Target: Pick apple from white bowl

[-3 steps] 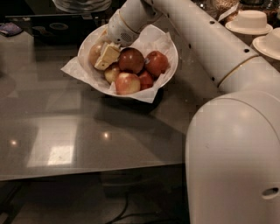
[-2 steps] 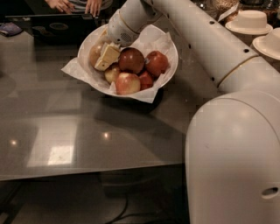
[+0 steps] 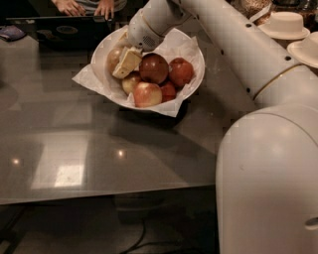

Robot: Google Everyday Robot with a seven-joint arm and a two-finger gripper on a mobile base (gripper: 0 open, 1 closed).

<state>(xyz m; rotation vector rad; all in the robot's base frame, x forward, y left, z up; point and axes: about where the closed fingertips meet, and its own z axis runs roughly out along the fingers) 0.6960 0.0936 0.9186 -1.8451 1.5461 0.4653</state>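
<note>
The white bowl [image 3: 195,49], lined with crumpled white paper, stands on the dark table and holds several apples. The dull brownish-tan apple [image 3: 114,56] lies at the bowl's left side. My gripper [image 3: 122,63] reaches down into the bowl from above and sits right against this apple, covering its right side. A shiny deep-red apple [image 3: 154,68] lies just right of the gripper, another red apple [image 3: 181,72] beyond it, and a small pink-yellow apple [image 3: 147,94] at the front.
My white arm [image 3: 238,44] runs from the bowl to the lower right. Stacked white paper bowls [image 3: 285,25] stand at the back right. A person's hands [image 3: 87,7] rest at a dark laptop [image 3: 59,30] behind the bowl.
My gripper and the apples have shifted slightly to the right. The person's hands at the back have come further into view.
</note>
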